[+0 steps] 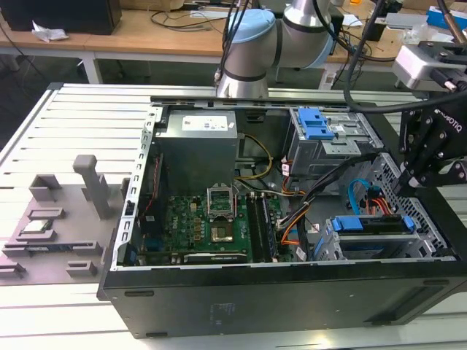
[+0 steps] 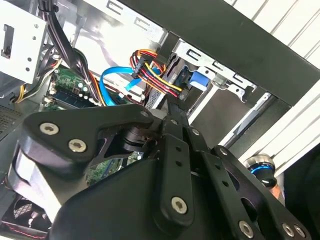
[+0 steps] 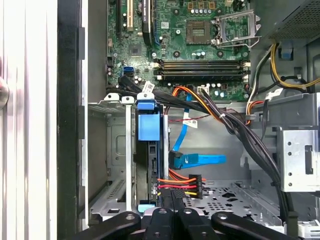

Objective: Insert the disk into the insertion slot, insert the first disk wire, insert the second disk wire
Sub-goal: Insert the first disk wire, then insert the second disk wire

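The disk [image 3: 148,165], silver in its blue frame [image 1: 372,224], sits edge-on inside the insertion slot [image 3: 107,150], the low perforated cage [image 1: 332,248] at the case's front corner. In the first wrist view my gripper [image 3: 171,196] is shut, its fingertips against the black plug of the red, orange and yellow disk wire [image 3: 177,183], which is right at the disk's end. A blue flat disk wire [image 3: 200,160] ends a short way from the disk. In the second wrist view my gripper [image 2: 172,107] points at the coloured wire [image 2: 150,70]. My gripper [image 1: 408,182] hangs over the cage.
The open black case [image 1: 277,299] lies on a slatted table. A taller grey bay with a blue latch [image 1: 317,122] stands behind the cage, with thick black cables [image 3: 240,130] running past it. The motherboard [image 1: 208,226] and power supply [image 1: 201,146] fill the case's left half in the exterior view.
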Controlling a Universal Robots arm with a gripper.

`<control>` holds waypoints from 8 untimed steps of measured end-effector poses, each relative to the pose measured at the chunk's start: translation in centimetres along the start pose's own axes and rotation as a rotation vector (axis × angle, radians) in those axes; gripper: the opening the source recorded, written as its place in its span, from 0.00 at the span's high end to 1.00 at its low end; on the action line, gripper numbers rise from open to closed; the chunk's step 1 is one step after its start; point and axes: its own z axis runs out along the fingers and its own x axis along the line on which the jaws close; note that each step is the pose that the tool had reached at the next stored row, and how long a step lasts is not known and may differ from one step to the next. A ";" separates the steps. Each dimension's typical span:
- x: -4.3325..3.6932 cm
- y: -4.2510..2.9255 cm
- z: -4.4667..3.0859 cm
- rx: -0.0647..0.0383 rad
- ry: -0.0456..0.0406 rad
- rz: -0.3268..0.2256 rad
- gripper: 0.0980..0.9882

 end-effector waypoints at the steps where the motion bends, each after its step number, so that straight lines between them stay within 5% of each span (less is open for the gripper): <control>1: 0.00 0.00 -0.01 0.000 0.0001 0.000 0.99; 7: 0.00 0.00 -0.03 0.000 0.0002 0.000 0.98; 8: 0.00 0.00 -0.03 0.000 0.0003 0.000 0.85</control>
